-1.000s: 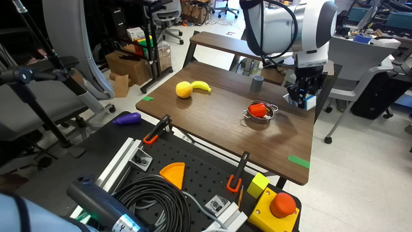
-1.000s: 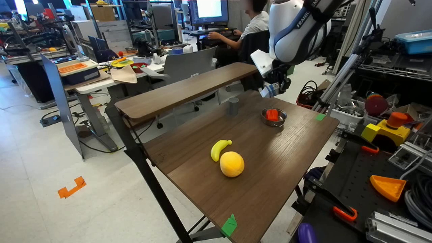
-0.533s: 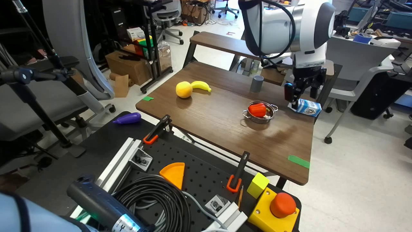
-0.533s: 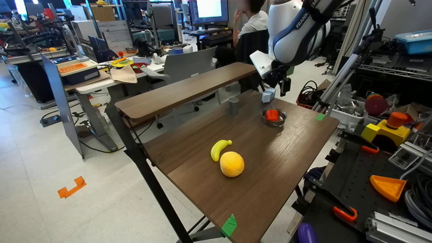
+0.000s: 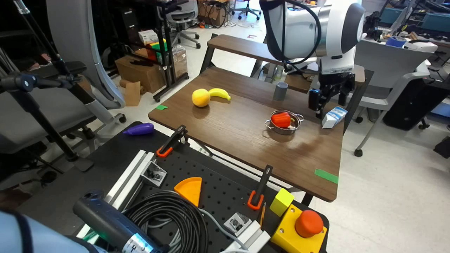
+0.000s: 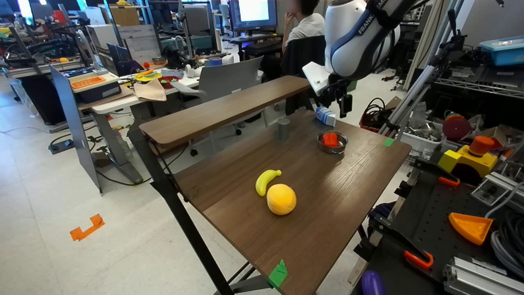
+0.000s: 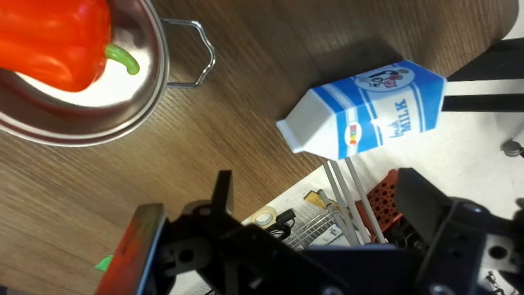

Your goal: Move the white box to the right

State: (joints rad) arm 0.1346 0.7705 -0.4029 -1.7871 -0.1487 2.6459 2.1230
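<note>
Close to one short end of the brown table (image 5: 242,116), a blue-and-white milk carton (image 7: 368,110) is tipped on its side, the word "MILK" legible on its printed face in the wrist view. Its white gabled end is turned to the side where the steel pot (image 5: 284,131) stands. In that same view part of the carton shows against the pale floor (image 7: 479,135); whether it overhangs the table edge, or touches the wood along its whole length, I cannot tell.

The gripper (image 7: 316,180) points down near the carton, its fingers (image 7: 418,200) spread wide, and has hold of nothing. From the wrist camera, the carton sits out ahead of the fingertips rather than in the gap, shifted toward one finger so that its other end lies in front of that finger; a strip of background separates the two. Both exterior views set the gripper just beside the carton, though how near the closest fingertip comes is hard to judge from there.

Inside the pot lies a green-stemmed red bell pepper (image 7: 53,45). Near the raised shelf (image 5: 246,49) stands a gray cylinder (image 5: 280,92). Toward the table's opposite end, well apart from the gripper, a yellow banana (image 5: 219,93) lies touching or just beside a round yellow-orange fruit (image 5: 200,98); I cannot tell which. Strips of green tape (image 5: 326,176) lie near two corners of the table.
</note>
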